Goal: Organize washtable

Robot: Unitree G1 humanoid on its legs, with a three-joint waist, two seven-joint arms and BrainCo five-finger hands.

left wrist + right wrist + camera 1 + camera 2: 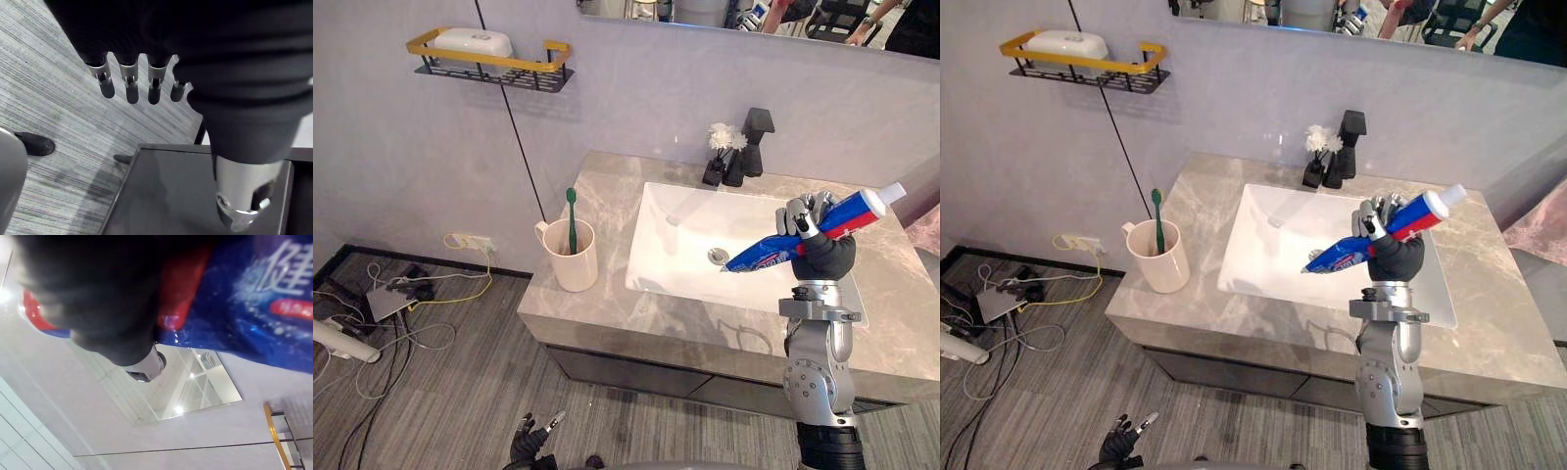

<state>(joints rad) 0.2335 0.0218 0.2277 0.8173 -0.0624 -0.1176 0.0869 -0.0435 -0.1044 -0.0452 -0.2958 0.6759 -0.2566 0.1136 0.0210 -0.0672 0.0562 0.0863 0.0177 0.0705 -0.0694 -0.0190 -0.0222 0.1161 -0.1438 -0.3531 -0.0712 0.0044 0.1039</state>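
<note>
The right hand [822, 253] is curling its fingers around a red and blue toothpaste tube [850, 212] and holding it in the air above the near right part of the white sink [685, 245], apart from the counter [607, 196]. The tube is tilting, with its white cap pointing up toward the right and its flat end dipping toward the left over the basin. The left hand [530, 443] is hanging low near the grey floor, in front of the counter, with its fingers [131, 83] relaxed and holding nothing. On the marble counter, left of the sink, a cream cup [576, 257] is standing upright with 1 green toothbrush [572, 220] leaning inside it. Behind the sink, a black faucet [756, 137] is standing just beside a small dark vase of white flowers [720, 152]. On the wall to the left, a black shelf with a yellow rail [489, 64] is carrying a white soap box [470, 41].
</note>
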